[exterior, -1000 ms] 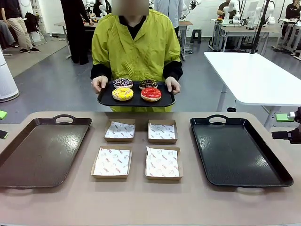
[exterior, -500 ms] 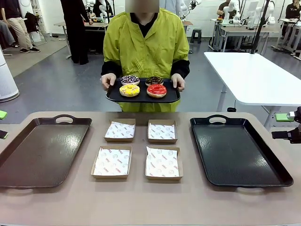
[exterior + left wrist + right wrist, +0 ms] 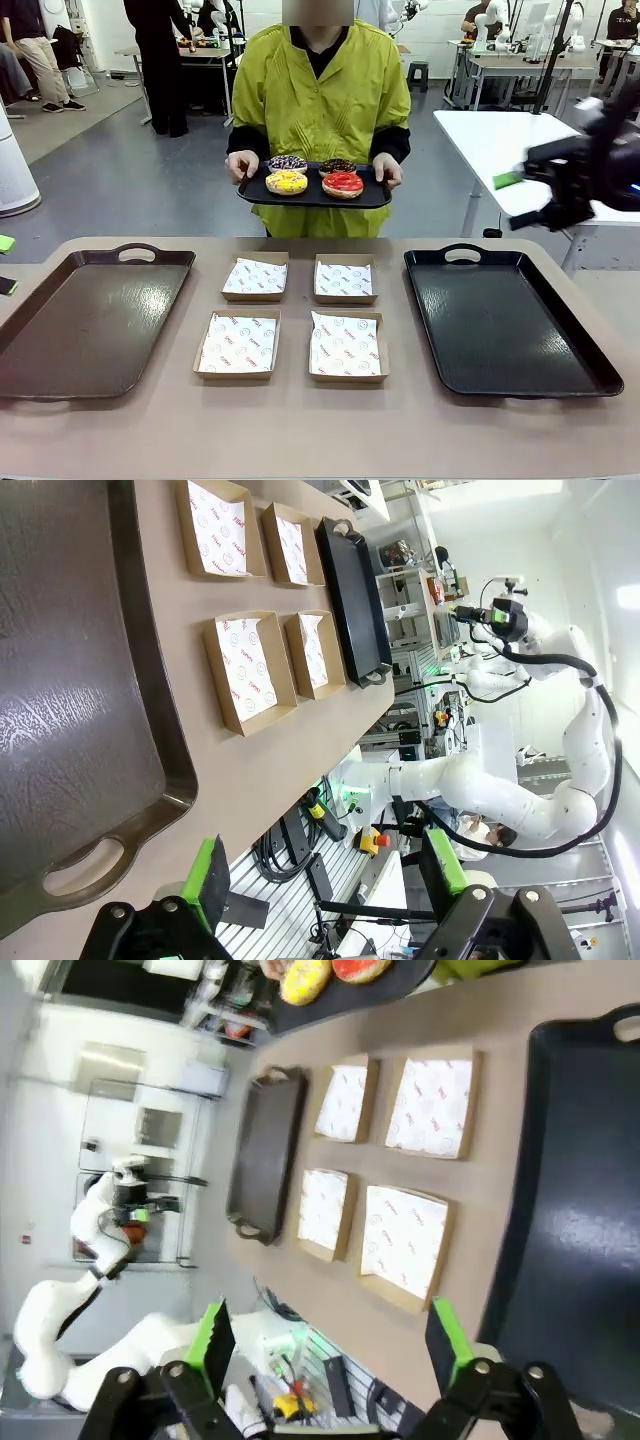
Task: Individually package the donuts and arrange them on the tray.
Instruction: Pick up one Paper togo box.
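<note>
Surface (image 3: 300,430) is carrying four boxes (image 3: 238,343) ahead of left end effector (image 3: 325,875) and right end effector (image 3: 330,1335), both gaping open, empty; person (image 3: 320,90) is holding donuts (image 3: 343,184) farther beyond.

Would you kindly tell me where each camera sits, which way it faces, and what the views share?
Front: fixed between the arms, facing across the table at the person carrying the donuts; right gripper at right.
Left wrist: on the left arm, rolled sideways, looking past the open left gripper over the brown tray.
Right wrist: on the right arm, looking past the open right gripper at the black tray.
Shared: all three show the four boxes.
</note>
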Motion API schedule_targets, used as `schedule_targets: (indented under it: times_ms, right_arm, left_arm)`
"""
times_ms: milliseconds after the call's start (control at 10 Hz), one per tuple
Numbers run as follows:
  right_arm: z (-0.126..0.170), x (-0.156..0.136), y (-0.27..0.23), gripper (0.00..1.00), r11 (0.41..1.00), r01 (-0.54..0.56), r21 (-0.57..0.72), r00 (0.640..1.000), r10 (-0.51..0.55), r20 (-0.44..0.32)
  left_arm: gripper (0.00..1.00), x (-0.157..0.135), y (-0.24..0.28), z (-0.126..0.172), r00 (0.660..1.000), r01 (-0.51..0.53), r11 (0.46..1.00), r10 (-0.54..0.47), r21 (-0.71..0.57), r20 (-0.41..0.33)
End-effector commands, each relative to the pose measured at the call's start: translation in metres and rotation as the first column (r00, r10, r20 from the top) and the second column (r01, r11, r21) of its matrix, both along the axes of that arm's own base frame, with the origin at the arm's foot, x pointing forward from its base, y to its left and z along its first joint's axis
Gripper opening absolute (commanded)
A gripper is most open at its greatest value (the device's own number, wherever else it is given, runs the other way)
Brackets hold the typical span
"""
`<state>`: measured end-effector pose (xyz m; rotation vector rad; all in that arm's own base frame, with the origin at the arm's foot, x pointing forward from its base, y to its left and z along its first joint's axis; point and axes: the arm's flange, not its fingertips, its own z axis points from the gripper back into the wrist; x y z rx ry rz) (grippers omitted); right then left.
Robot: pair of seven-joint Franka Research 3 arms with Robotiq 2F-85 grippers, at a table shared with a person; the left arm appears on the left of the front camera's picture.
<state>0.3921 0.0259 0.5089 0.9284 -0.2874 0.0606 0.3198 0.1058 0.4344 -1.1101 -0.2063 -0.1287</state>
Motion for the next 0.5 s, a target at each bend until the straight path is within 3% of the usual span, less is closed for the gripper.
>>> schedule_targets:
  times_ms: [0,200,400]
  right_arm:
    - [-0.023,0.026,0.058,1.0,0.967,-0.049,-0.25,0.992,0.019,-0.121]
    - [-0.049,0.03,0.118,1.0,0.893,-0.093,-0.439,0.988,0.026,-0.155]
    - [-0.077,0.021,0.162,1.0,0.829,-0.124,-0.545,0.984,0.03,-0.178]
  left_arm:
    - [1.0,0.0,0.002,0.0,1.0,0.008,1.0,-0.007,-0.012,0.019]
    - [1.0,0.0,0.002,0.0,1.0,0.008,1.0,-0.007,-0.012,0.019]
    - [1.0,0.0,0.002,0.0,1.0,0.008,1.0,-0.007,-0.012,0.019]
